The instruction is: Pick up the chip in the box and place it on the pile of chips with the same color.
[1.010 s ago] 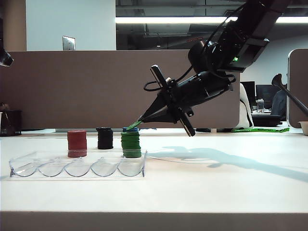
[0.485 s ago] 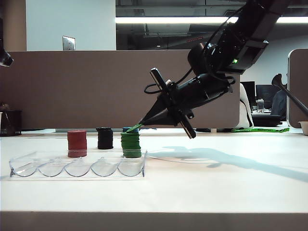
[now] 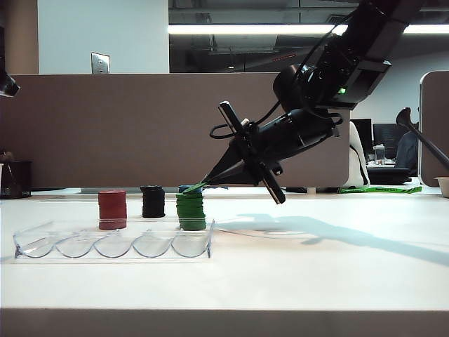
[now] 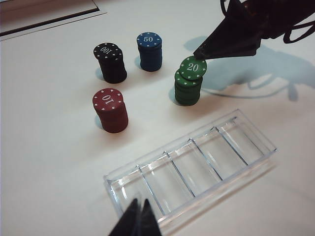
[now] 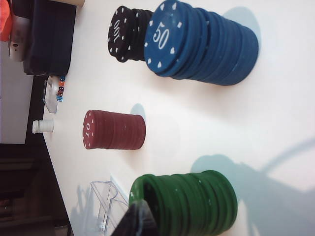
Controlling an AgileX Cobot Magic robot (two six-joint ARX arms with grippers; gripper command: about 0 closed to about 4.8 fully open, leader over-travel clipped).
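Right now the right gripper (image 4: 201, 53) has its jaws pinched tight on the edge of the chip (image 4: 193, 68), which sits tilted on top of the green pile (image 4: 187, 88), just behind the box (image 4: 197, 164). Red (image 4: 110, 110), black (image 4: 110, 62) and blue (image 4: 149, 50) stacks stand beside that pile. Nearer than the box, the left gripper (image 4: 138, 220) hangs closed on nothing.

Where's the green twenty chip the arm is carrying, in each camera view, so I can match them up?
Exterior view: the chip, edge-on at the right gripper tip, on top of the green pile.
Left wrist view: face-up with its white 20, tilted on that pile.
Right wrist view: cannot tell it apart from the pile.
Shared landmark: the red stack.
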